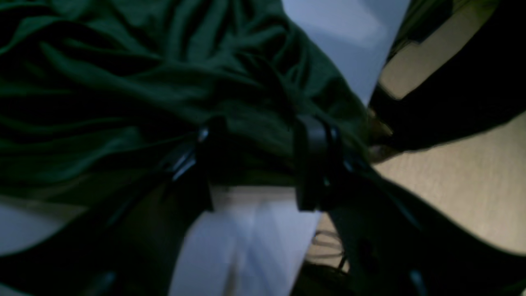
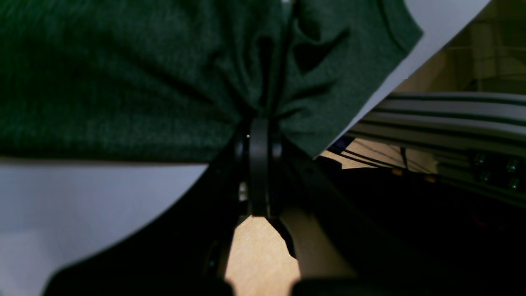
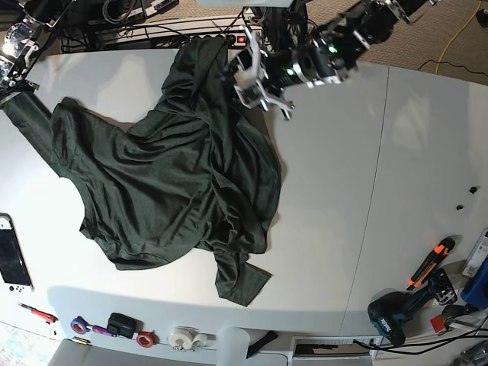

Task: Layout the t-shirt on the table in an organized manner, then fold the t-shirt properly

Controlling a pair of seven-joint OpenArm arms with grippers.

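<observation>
The t-shirt (image 3: 175,175) lies crumpled across the left half of the table (image 3: 343,191) in the base view, bunched into deep folds, with one sleeve reaching toward the lower middle of the frame and another part stretched out to the far upper left edge. A narrower part of the cloth runs up toward the top centre, near the table's far edge.

The left gripper (image 3: 258,85) sits at the top centre of the base view, over the shirt's upper edge. In the left wrist view its two fingers (image 1: 312,160) stand apart, with rumpled green cloth lying between and beyond them; whether the fingers touch the cloth is hard to tell through the blur.

The right gripper (image 2: 259,135) is at the upper left corner of the base view, at the table's edge. In the right wrist view its jaws are pressed together on a pinch of the shirt's fabric, and creases fan out from the pinch.

Small tools lie along the lower and right edges of the base view.
</observation>
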